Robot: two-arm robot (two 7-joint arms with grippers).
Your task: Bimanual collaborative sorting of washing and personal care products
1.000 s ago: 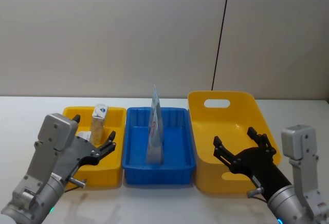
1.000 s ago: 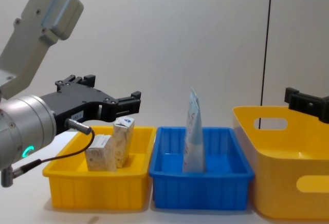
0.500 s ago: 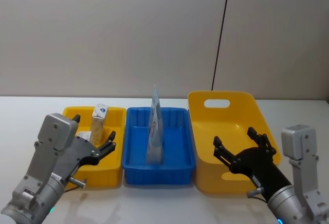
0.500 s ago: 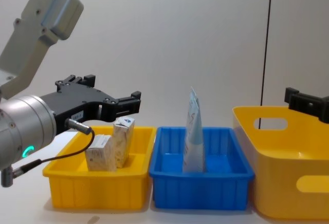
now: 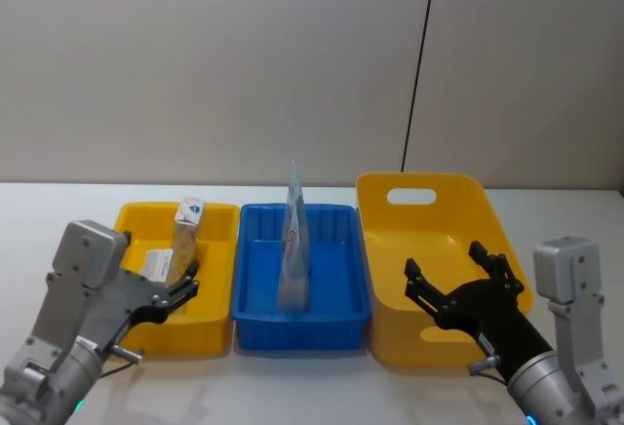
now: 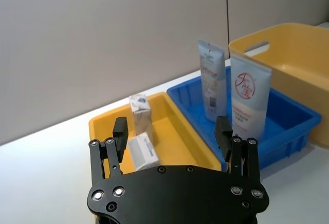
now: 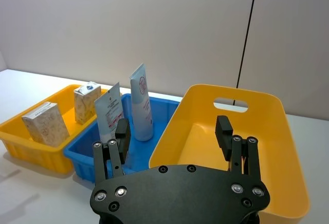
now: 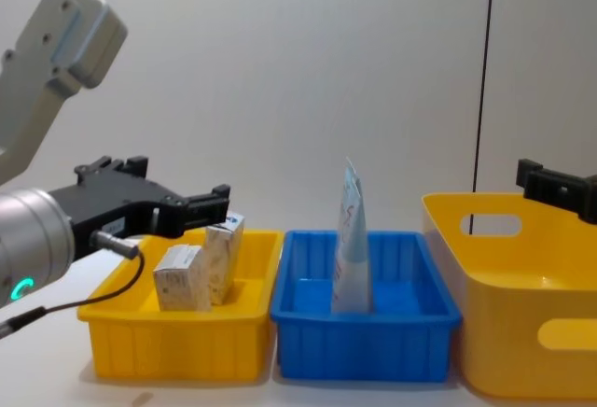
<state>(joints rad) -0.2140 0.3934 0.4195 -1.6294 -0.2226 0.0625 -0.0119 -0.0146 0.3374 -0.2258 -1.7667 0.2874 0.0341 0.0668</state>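
While both arms hover with nothing in hand, the goods sit sorted by kind.
On the desk (image 5: pixel 58 201), the big yellow bin (image 5: pixel 444 212) looks empty, probably the supply bin; the right jaws hang wide open over its near side, holding nothing. Just beside it, the blue bin (image 5: pixel 302 332) keeps two tubes (image 6: pixel 248 100) upright, close together. The small yellow bin (image 5: pixel 195 337) holds two cartons (image 8: pixel 222 258), one standing, one lying; the left jaws, spread and empty, sit at its near edge.

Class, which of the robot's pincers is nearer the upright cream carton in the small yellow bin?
Left. The left pincer hovers open close beside the upright carton, over the small yellow bin; the right pincer is over the large yellow bin.
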